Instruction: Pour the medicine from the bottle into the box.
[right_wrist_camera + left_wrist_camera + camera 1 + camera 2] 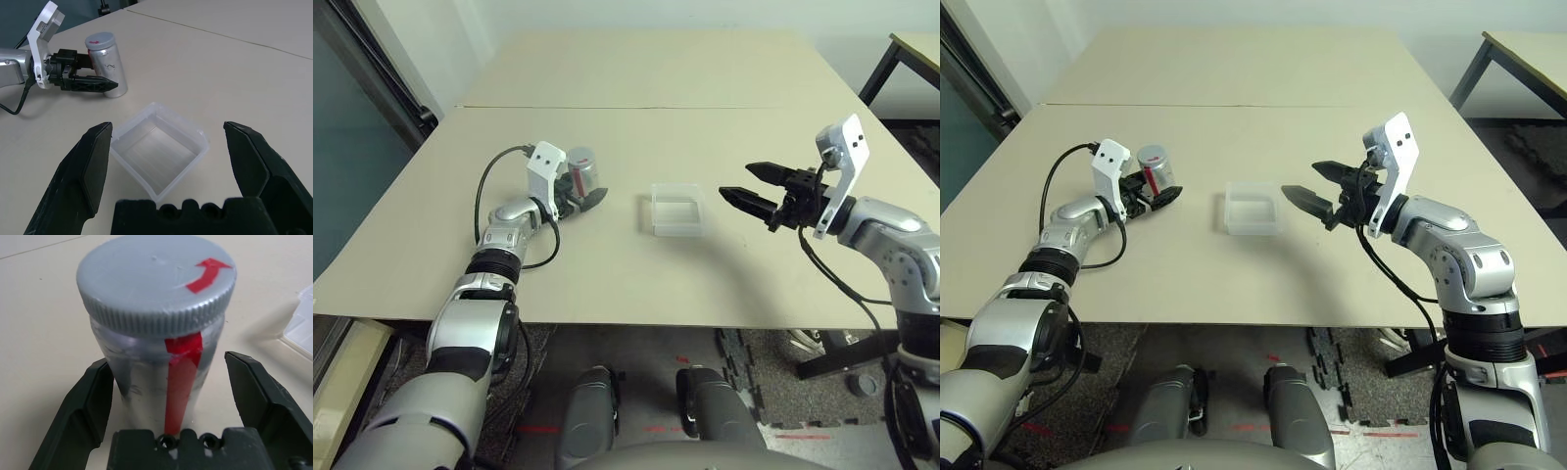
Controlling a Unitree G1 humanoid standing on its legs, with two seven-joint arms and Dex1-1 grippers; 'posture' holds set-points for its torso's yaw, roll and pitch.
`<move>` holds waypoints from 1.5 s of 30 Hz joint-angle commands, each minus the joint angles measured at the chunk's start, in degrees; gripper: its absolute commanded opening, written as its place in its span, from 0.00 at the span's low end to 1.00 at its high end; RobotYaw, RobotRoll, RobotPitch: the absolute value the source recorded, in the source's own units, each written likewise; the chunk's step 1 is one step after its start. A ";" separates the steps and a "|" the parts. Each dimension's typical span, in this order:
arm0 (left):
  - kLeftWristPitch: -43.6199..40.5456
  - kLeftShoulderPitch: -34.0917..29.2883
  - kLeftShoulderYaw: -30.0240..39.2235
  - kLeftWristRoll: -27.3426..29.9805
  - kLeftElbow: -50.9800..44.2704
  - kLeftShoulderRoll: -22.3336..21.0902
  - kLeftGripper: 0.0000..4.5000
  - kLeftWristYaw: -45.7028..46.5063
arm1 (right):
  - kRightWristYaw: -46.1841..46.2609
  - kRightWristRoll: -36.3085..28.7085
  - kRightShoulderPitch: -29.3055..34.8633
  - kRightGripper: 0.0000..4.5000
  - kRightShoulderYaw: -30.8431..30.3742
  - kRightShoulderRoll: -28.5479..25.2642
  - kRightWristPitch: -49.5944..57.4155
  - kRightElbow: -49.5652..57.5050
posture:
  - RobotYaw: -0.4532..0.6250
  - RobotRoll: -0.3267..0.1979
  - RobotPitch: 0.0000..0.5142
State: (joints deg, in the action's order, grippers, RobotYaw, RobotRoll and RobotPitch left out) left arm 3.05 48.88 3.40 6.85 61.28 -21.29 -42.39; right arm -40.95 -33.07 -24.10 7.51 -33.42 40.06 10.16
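Bottle [582, 172] stands upright on bench [548, 284], nearer to left edge than to right edge; long axis is vertical, grey cap [151, 274] points up. Red arrow on cap points roughly to side of box [677, 231]. Red stripe [181, 387] runs down bottle, facing left wrist. Left gripper [167, 358]: fingers spread around bottle, not clenched on it. Box lies between bottle and right gripper [167, 124], opening upward, nearer to front edge than to far edge. Right gripper: released, fingers wide apart.
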 commanded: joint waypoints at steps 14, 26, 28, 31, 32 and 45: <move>-0.64 0.86 0.76 0.86 -4.08 -1.55 0.60 -6.28 | -0.86 0.40 -1.55 1.00 -0.76 0.86 -0.86 -1.21 | 0.34 0.62 0.13; -14.13 -0.76 -4.22 4.87 -27.66 -7.51 0.60 -27.47 | -10.49 1.68 -9.90 1.00 -3.63 -3.76 -1.90 -8.48 | 0.39 0.62 0.11; -15.53 -0.22 -5.12 5.18 -29.61 -7.26 0.60 -28.93 | -12.69 1.86 -12.16 1.00 -4.75 -4.24 -1.81 -9.32 | 0.39 0.62 0.11; -16.30 1.04 -6.37 5.50 -30.38 -5.98 0.60 -30.46 | -15.37 1.85 -15.40 1.00 -6.32 -4.54 -1.20 -10.14 | 0.39 0.62 0.11; -16.15 1.56 -6.72 5.47 -30.06 -5.42 0.60 -30.92 | -16.01 1.91 -16.56 1.00 -6.85 -4.41 -1.03 -10.36 | 0.38 0.62 0.11; -14.82 6.82 -10.11 4.85 -24.22 1.10 0.60 -34.78 | -17.27 2.71 -22.17 1.00 -10.47 0.99 -0.72 -11.97 | 0.36 0.62 0.14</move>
State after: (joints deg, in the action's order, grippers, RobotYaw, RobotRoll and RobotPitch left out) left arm -12.19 53.97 -5.87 11.68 36.50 -20.43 -76.49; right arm -58.15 -31.12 -45.31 -2.12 -32.77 39.94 -1.39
